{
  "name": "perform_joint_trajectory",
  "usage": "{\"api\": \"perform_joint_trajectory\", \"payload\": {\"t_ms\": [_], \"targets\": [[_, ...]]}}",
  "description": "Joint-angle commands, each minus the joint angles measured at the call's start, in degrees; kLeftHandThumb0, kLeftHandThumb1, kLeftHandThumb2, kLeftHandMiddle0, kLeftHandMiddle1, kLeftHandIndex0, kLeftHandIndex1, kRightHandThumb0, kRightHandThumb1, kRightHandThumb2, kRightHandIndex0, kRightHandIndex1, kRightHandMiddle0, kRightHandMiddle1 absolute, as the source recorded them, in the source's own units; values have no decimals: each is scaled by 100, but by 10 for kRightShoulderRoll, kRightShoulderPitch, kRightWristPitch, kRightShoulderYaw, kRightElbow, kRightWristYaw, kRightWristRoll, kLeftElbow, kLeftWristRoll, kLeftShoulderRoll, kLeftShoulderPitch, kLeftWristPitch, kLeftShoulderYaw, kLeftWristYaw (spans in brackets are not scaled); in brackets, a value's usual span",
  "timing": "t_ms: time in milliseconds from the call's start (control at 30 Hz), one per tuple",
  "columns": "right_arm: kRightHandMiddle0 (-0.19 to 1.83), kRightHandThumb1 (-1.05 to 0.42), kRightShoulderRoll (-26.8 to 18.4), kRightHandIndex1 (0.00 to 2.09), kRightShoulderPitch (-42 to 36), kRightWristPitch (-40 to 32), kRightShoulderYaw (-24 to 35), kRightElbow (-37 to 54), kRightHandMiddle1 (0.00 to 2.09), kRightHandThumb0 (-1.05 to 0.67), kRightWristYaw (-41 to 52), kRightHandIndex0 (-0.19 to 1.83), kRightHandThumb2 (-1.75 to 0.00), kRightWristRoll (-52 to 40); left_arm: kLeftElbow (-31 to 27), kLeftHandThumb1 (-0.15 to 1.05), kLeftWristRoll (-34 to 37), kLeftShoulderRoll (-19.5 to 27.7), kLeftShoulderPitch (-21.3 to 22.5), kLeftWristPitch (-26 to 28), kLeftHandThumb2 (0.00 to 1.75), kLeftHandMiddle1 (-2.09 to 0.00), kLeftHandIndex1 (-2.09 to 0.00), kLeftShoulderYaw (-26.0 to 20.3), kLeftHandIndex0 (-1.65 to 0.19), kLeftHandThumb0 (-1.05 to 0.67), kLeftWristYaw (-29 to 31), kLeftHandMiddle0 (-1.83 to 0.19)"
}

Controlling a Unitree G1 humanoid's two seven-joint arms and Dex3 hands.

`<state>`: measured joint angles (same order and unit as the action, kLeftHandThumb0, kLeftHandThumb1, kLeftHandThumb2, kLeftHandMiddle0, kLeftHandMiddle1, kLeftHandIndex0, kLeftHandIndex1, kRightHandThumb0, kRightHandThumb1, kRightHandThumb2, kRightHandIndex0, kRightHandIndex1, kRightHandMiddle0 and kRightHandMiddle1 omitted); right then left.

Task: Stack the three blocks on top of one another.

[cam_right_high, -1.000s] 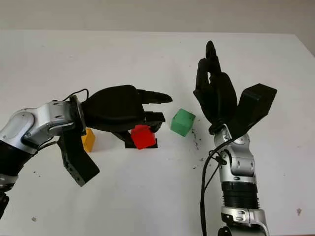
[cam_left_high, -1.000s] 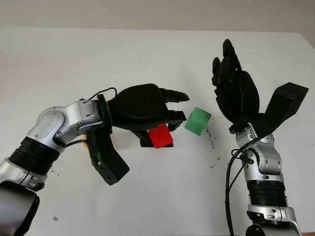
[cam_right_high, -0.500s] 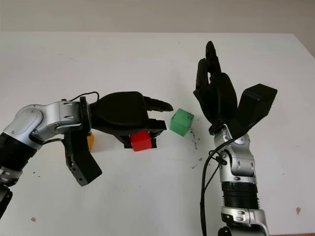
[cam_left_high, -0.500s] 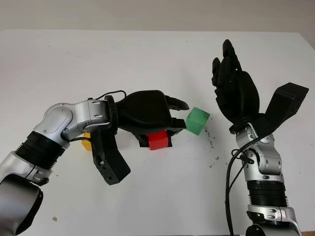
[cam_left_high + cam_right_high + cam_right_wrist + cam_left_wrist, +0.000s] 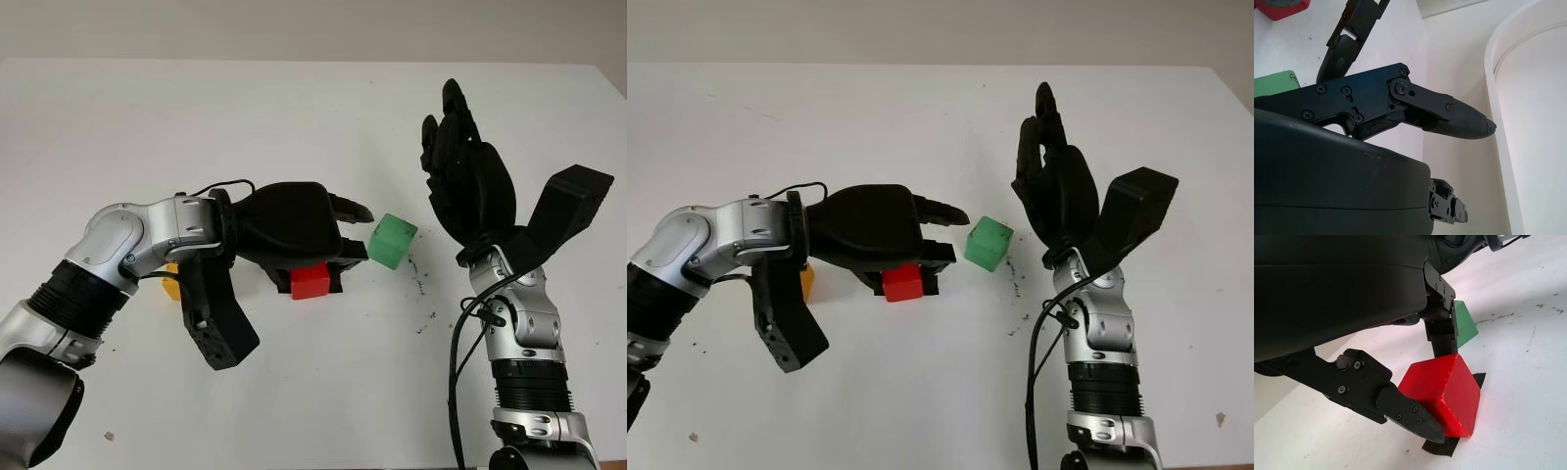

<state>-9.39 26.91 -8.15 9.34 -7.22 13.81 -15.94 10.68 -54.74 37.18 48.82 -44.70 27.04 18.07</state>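
Gripping red block (image 5: 1442, 391) (left hand (image 5: 294, 230))

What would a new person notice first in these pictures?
First, the left hand closed on the red block, low over a black tape mark at the table's middle. Then the green block just beside it, and the right hand open and raised beyond.

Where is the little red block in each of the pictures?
Left eye view: the small red cube block sits near the picture's middle, under the black left hand.
Right eye view: left of middle, under the same hand.
Left wrist view: big, lower middle, between the fingers.
Right wrist view: a red corner at one edge.
Shared landmark: the green cube block.
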Motion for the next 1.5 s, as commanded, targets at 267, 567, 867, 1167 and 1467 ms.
{"api": "perform_joint_trajectory", "payload": {"t_ms": [267, 567, 867, 1167, 1467], "targets": [[-19, -105, -4, 0, 10, 8, 2, -5, 0, -71, 1, -19, -75, 5, -40, 86, 22, 43, 0, 1, 5, -4, -8, -36, -3, -45, 12, 5], [-19, -105, -2, 0, 13, 6, 2, -11, 0, -70, 8, -19, -73, -2, -106, 86, 70, 79, -22, 58, 5, -4, -5, -92, 2, -59, 67, 8], [-19, -105, -2, 0, 9, -2, 1, -2, 0, -68, 6, -19, -75, -2, -171, 103, 270, 65, -127, 281, 9, -5, -7, -248, -4, -68, 115, 5], [-19, -105, 1, 0, 3, -8, 2, 10, 0, -69, 2, -19, -73, -5, -323, 104, 381, 110, -320, 514, 9, -6, -13, -416, -24, -75, 192, 2], [-19, -105, 0, 0, 6, -12, 2, 4, 0, -70, 7, -19, -72, -8, -446, 96, 340, 123, -474, 586, 4, -4, -8, -478, -23, -82, 212, 6]]}}
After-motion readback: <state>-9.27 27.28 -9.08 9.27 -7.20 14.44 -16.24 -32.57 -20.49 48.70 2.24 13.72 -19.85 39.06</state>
